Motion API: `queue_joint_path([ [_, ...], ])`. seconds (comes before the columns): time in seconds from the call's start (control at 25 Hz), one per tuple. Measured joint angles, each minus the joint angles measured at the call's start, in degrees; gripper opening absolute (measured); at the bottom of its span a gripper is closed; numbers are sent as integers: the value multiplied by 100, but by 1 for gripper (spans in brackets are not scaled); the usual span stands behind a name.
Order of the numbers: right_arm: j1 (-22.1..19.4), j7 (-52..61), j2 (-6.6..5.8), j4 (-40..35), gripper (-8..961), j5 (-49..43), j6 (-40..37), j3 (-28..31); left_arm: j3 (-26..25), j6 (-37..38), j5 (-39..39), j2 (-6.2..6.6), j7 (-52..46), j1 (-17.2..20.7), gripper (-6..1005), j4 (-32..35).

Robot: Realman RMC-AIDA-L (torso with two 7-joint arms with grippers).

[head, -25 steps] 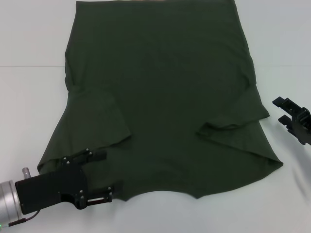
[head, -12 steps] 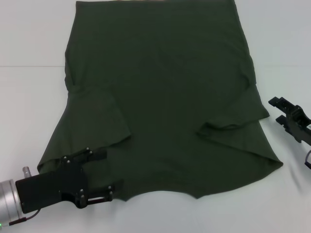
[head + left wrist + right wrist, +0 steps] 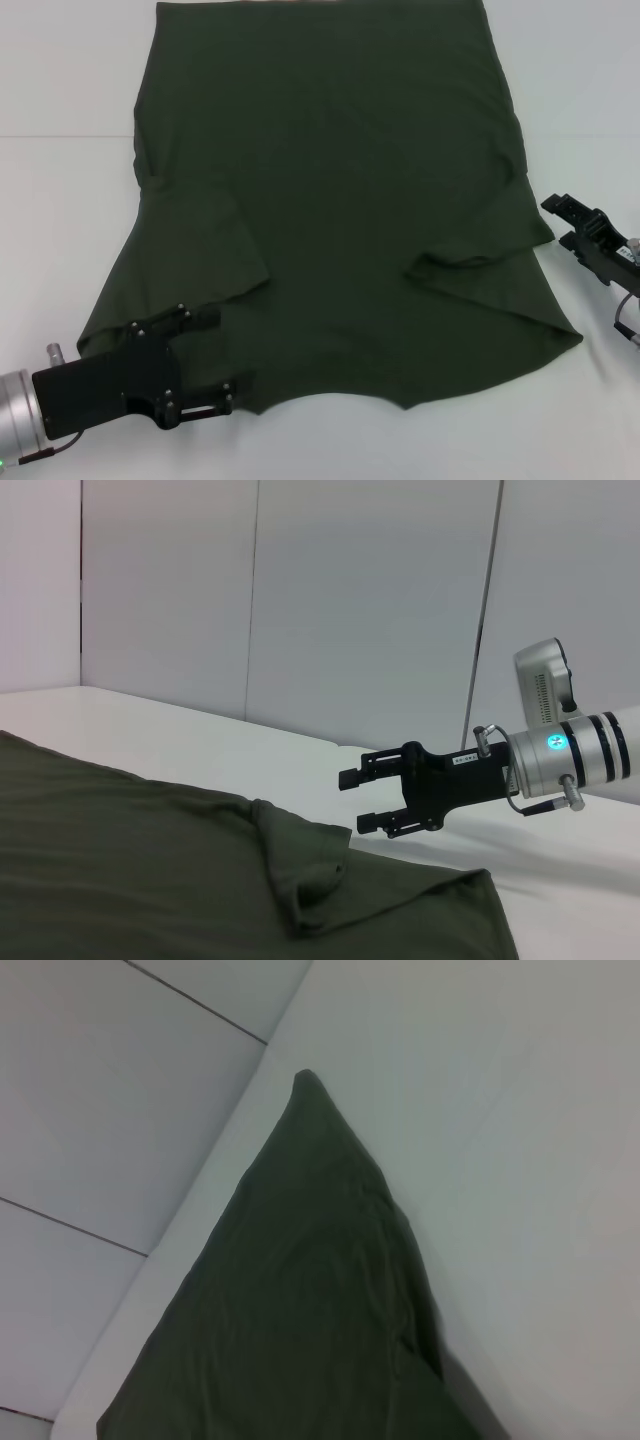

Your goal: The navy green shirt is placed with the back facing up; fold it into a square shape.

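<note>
The navy green shirt [image 3: 330, 200] lies spread flat on the white table, with both sleeves folded inward over the body. My left gripper [image 3: 226, 354] is at the near left, open, its two fingers reaching over the shirt's near left corner with nothing pinched between them. My right gripper [image 3: 558, 220] hovers open just off the shirt's right edge, beside the folded right sleeve [image 3: 470, 255]. It also shows open in the left wrist view as the right gripper [image 3: 357, 801], above the cloth [image 3: 150, 880]. The right wrist view shows only a pointed corner of the shirt [image 3: 300, 1300].
The white table [image 3: 60, 200] extends on both sides of the shirt and along the near edge [image 3: 400, 450]. Pale wall panels [image 3: 350, 600] stand behind the table. No other objects are in view.
My right gripper has moved left, closer to the shirt's right edge. The left arm and the shirt have not moved.
</note>
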Motion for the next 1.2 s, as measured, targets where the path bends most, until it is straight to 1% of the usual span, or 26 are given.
queue_joint_path([
  [0.52,214,-111,0,36,753,-6,266,0,0,19,0,0,0,9,889,0],
  [0.76,247,-145,0,44,753,-9,260,0,0,19,-2,0,0,9,889,0],
  [1.2,180,-583,0,52,748,-13,-92,0,0,25,-130,0,0,36,889,-61],
])
